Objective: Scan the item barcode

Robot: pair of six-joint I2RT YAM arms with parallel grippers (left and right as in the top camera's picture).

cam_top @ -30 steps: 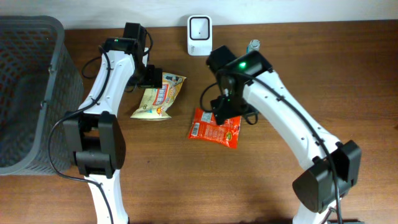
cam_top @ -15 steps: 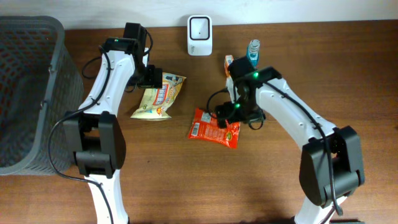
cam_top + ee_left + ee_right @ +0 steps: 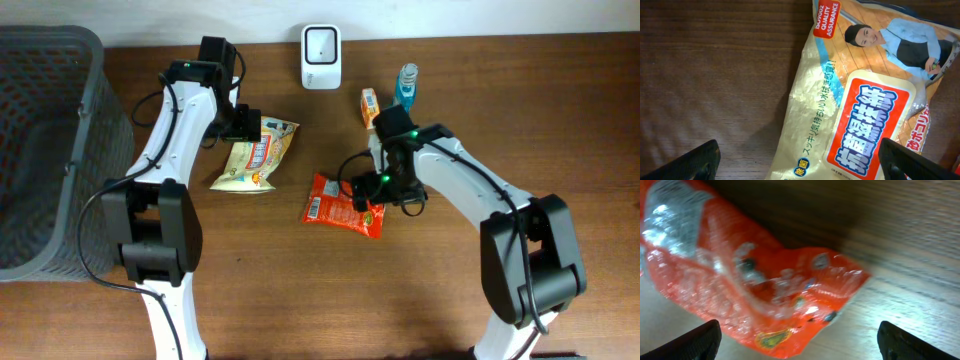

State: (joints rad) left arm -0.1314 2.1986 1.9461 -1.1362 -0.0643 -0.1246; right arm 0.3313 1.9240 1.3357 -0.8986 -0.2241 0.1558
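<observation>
Overhead, nothing is lifted yet, so this looks like the reach-to-grasp step: the right hand (image 3: pixel 374 188) hangs with fingers apart over one end of the red packet (image 3: pixel 340 208), which lies flat on the table (image 3: pixel 300 300), well apart from the white scanner (image 3: pixel 321 44). The left hand (image 3: pixel 243 122), also spread, sits at the top of the cream bag of cleaning wipes. The left wrist view shows that bag's glossy, creased film and printed lettering between the fingertips (image 3: pixel 700 161). The right wrist view, blurred, shows shiny, lumpy red foil; next probably comes a pinch on its edge, then turning the barcode to the scanner
</observation>
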